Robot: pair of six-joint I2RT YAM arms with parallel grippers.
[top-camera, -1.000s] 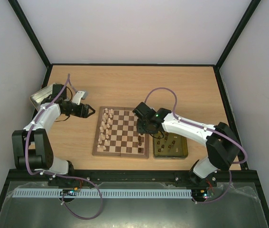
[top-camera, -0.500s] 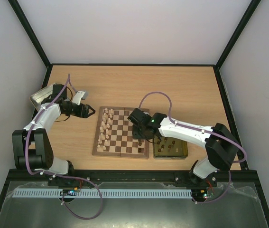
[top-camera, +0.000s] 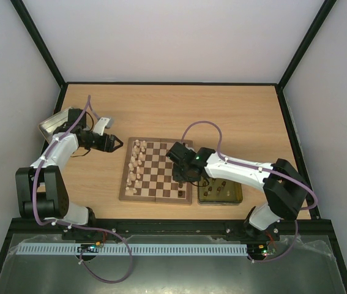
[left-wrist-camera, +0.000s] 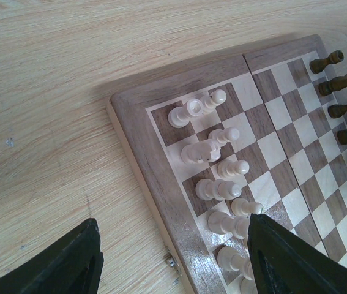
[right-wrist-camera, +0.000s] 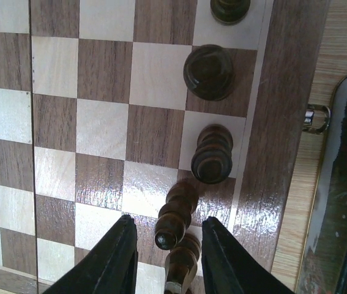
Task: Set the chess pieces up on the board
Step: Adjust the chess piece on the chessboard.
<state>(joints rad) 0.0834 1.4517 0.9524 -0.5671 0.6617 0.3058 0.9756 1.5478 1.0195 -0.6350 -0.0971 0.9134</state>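
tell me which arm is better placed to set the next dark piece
Right: its fingers flank a dark piece at the board's right edge, beside the tin of dark pieces. The left fingers hang open off the board, past the cream pieces.

Overhead view: bright, even, diffuse light falls on the table (top-camera: 161, 110), with only faint soft shadows under the arms and a dimmer grey strip at 6 o'clock. Left wrist view: the board (left-wrist-camera: 149, 177) is sharp at centre and casts a soft shadow band toward 11 o'clock, while the fingers (left-wrist-camera: 63, 263) of the left gripper (left-wrist-camera: 173, 245) at 6 o'clock are dark and blurred. Right wrist view: a pale sheen lies on the board's squares near 7 o'clock, and the fingers (right-wrist-camera: 109, 263) of the right gripper (right-wrist-camera: 170, 223) look slightly soft.
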